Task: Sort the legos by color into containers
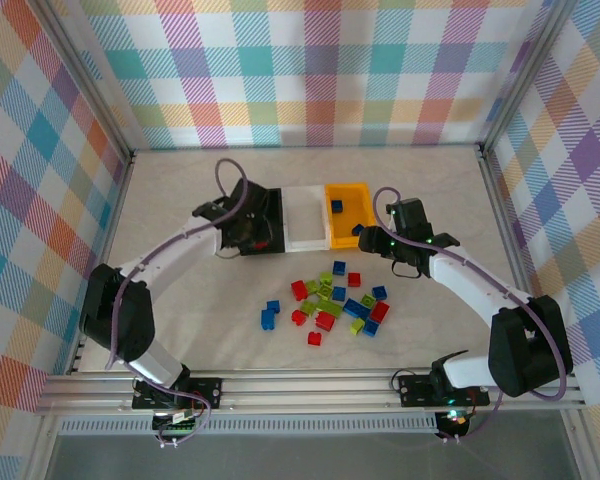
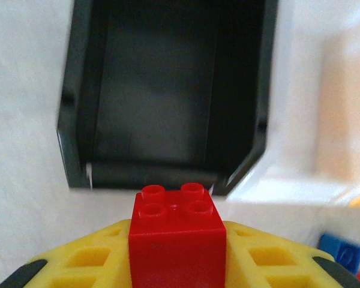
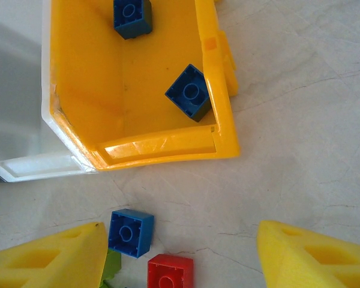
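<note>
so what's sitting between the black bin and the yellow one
The white bin. It stands in a row between the black bin and the yellow bin, right beside each, as the top view shows.

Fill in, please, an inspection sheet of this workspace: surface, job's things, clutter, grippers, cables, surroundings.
Surface: pale table, flat, with fine hairline marks.
Job's things: black bin, white bin and yellow bin stand side by side. Two blue bricks lie in the yellow bin. The loose bricks, red, blue and green, lie in a cluster on the table.
Clutter: nothing seen.
Grippers: left gripper is shut on a red brick, just before the black bin. Right gripper is open over the table, beside the yellow bin.
Cables: a purple cable loops along each arm, apart from the loose bricks.
Surroundings: checked cloth walls, aluminium frame.
</note>
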